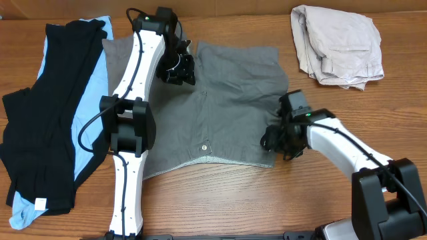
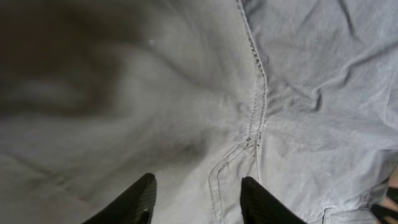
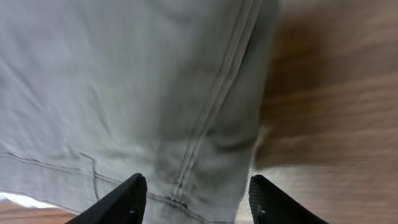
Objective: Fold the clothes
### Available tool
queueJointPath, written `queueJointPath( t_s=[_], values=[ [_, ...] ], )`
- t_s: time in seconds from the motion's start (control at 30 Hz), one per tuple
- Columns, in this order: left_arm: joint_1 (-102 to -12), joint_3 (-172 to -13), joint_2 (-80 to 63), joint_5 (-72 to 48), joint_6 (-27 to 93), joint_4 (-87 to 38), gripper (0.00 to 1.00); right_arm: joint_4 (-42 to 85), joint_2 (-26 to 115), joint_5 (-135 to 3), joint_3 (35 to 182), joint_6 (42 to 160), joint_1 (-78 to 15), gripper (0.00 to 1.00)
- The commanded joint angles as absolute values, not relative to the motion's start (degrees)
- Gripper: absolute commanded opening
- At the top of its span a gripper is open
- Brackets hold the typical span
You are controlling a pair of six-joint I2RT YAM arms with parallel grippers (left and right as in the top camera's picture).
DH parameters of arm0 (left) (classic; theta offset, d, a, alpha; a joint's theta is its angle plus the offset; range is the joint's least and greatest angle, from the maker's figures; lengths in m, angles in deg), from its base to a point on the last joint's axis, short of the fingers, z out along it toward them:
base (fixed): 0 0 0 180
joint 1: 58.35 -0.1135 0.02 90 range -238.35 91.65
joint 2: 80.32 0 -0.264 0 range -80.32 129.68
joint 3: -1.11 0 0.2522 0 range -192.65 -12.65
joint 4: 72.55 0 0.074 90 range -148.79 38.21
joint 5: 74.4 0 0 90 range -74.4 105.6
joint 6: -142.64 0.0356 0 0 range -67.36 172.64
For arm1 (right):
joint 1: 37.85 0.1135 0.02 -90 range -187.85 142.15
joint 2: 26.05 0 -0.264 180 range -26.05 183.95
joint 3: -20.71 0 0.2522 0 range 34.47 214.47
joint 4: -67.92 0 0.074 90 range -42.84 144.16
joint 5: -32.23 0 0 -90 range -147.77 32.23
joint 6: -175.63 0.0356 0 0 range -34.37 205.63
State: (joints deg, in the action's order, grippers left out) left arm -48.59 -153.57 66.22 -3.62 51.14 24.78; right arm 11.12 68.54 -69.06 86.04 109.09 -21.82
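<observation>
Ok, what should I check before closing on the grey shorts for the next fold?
1. Left end effector open above a stitched seam of the grey shorts: ok.
2. Right end effector open over the shorts' right edge: ok.
3. Shorts lying smooth: not ok, creased near the right side.
4. Either end effector touching the fabric: cannot tell.
5. Beige shorts apart from the grey pair: ok.

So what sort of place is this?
Likely a robotics lab bench set up for folding: wooden table, left arm and right arm working at it, grey shorts spread out, beige shorts aside.
</observation>
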Motion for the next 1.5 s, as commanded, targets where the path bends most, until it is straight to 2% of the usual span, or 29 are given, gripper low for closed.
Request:
queueJointPath(
  t_s=[0.0, 0.2, 0.23, 0.27, 0.37, 0.53, 0.63, 0.77, 0.8, 0.97, 1.03, 1.1, 1.2, 1.37, 1.47],
  values=[
    [-50.0, -154.4, 65.3, -3.4, 51.1, 24.7, 0.50, 11.6, 68.3, -67.3, 85.0, 114.1, -20.0, 0.53],
    [-51.3, -154.4, 65.3, -3.4, 51.1, 24.9, 0.50, 11.5, 68.3, -67.2, 84.4, 117.0, -16.2, 0.28],
    [-51.4, -154.4, 65.3, -3.4, 51.1, 24.9, 0.50, 11.4, 68.3, -67.2, 84.0, 117.7, -15.5, 0.14],
    [-51.5, -154.4, 65.3, -3.3, 51.1, 24.9, 0.50, 11.1, 68.3, -67.2, 83.7, 118.8, -14.8, 0.04],
    [-51.6, -154.4, 65.3, -3.3, 51.1, 24.9, 0.50, 7.4, 68.2, -68.3, 83.6, 120.9, -13.2, 0.04],
    [-51.6, -154.4, 65.3, -0.7, 51.2, 24.9, 0.51, 0.0, 65.7, -78.0, 83.6, 121.1, -9.2, 0.04],
    [-51.6, -154.4, 65.3, 0.9, 51.1, 25.0, 0.52, -0.8, 63.0, -83.5, 83.6, 122.6, -2.3, 0.04],
    [-51.7, -154.4, 65.3, 1.3, 51.2, 25.0, 0.54, -0.2, 60.4, -85.0, 84.4, 131.4, 10.2, 0.04],
    [-51.7, -154.4, 65.3, 1.4, 51.2, 25.0, 0.54, -0.2, 60.0, -84.9, 84.9, 133.5, 12.7, 0.04],
    [-51.7, -154.4, 65.3, 4.2, 51.2, 25.1, 0.54, -0.4, 56.4, -82.0, 88.0, 138.2, 16.0, 0.29],
    [-51.7, -154.4, 65.3, 4.3, 51.2, 25.3, 0.54, -1.2, 54.1, -78.7, 89.9, 137.9, 14.3, 0.44],
    [-51.7, -154.4, 65.3, 4.5, 51.3, 25.4, 0.54, -3.4, 51.6, -72.9, 92.0, 137.7, 11.4, 0.64],
    [-51.7, -154.4, 65.3, 4.5, 51.4, 25.5, 0.54, -6.2, 48.7, -64.5, 93.9, 134.9, 4.5, 0.73],
    [-51.6, -154.4, 65.3, 4.0, 51.3, 25.2, 0.56, 0.6, 49.3, -61.7, 94.1, 119.4, -12.7, 0.73],
    [-50.8, -154.4, 65.4, 4.0, 51.1, 24.7, 0.62, 6.8, 53.9, -61.6, 94.1, 112.9, -23.8, 0.73]
  ],
)
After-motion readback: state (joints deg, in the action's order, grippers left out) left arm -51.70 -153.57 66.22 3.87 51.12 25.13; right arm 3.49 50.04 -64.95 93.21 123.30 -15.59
